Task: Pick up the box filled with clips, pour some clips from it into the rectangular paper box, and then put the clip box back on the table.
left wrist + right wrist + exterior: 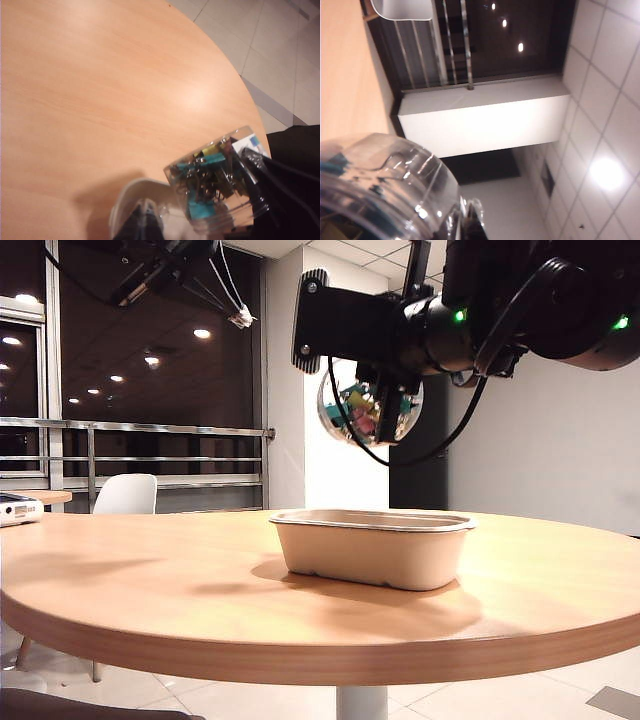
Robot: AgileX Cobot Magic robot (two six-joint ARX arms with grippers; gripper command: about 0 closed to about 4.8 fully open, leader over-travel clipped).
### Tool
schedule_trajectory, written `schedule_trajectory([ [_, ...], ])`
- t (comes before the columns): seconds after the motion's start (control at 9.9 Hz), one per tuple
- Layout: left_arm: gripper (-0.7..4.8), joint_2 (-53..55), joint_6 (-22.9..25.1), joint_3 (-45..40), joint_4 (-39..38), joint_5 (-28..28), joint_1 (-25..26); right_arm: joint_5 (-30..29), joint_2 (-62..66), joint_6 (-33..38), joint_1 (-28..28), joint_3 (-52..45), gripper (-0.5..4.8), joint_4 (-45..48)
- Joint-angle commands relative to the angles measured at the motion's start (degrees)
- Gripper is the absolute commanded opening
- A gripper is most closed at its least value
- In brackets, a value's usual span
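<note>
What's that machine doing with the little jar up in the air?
The robot's right hand is gripping a clear jar full of coloured clips and holding it tipped on its side above the beige tray on the round table. It looks set to pour some clips in, but none can be seen falling, and the tray's inside is hidden from here. The left hand is shut, seems to hold something small, and hangs near the tray.

We see a glossy clear plastic jar (pixel 370 405), a matt, pulpy paper tray (pixel 372 548), and a smooth wood-grain desk (pixel 180 570).
</note>
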Motion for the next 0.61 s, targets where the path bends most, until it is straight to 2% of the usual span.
schedule_trajectory([
  [0.1,-0.06,-0.37,-0.09,0.13,-0.15,0.63,0.02,-0.94,0.04,-5.60,-0.46,-0.72,-0.06,7.56],
  [0.3,-0.06,-0.37,-0.04,0.13,-0.04,0.63,0.02,-3.21,4.90,-10.36,-1.16,-0.76,-0.05,12.70],
  [0.61,-0.06,-0.37,-0.04,0.13,0.11,0.66,0.02,-5.77,6.56,-9.97,-1.18,-0.85,-0.06,11.67],
])
